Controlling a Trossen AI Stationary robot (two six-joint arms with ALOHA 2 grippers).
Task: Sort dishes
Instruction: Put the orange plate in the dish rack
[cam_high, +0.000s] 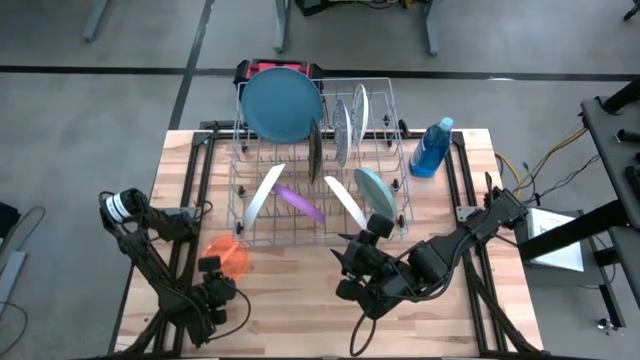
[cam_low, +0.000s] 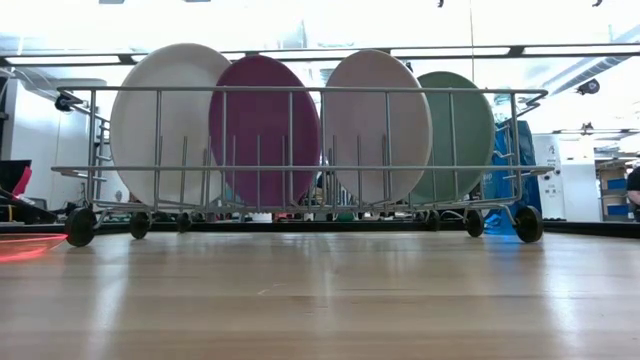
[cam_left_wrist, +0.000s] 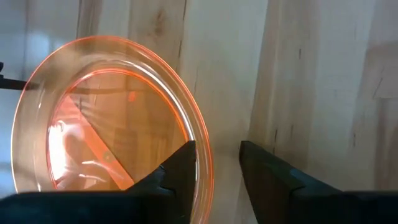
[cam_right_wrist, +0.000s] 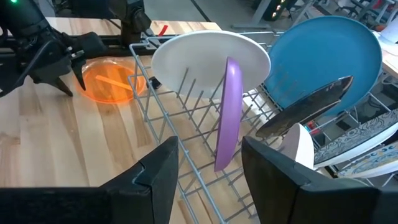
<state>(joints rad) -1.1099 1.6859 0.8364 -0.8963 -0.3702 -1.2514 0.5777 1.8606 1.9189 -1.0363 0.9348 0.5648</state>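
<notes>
A small translucent orange plate (cam_high: 228, 257) (cam_left_wrist: 106, 124) lies flat on the wooden table, off the wire rack's (cam_high: 300, 243) near left corner. My left gripper (cam_high: 213, 268) (cam_left_wrist: 217, 168) points down at the plate's near rim, open. One finger is over the plate's inside and the other beyond the rim. In the rack, plates stand on edge between the wires: large blue (cam_high: 282, 103), white (cam_right_wrist: 205, 56), purple (cam_right_wrist: 229, 112), teal (cam_high: 375, 185) and patterned (cam_high: 345, 125). My right gripper (cam_high: 368, 232) (cam_right_wrist: 208, 168) hangs open above the rack's near side, holding nothing. My left gripper has the orange plate's rim (cam_left_wrist: 204, 158) between its two fingers, one finger (cam_left_wrist: 180, 171) over the inside and one outside. It comes from above, slanting. Bare wood shows in the gap. I cannot tell whether either finger touches the rim. The plate lies flat on the table.
A blue spray-type bottle (cam_high: 432, 147) stands beside the rack's right side, about midway along it. Black frame rails (cam_high: 195, 190) run along the table's left and right sides. Bare wood stretches along the near edge between the two arms.
</notes>
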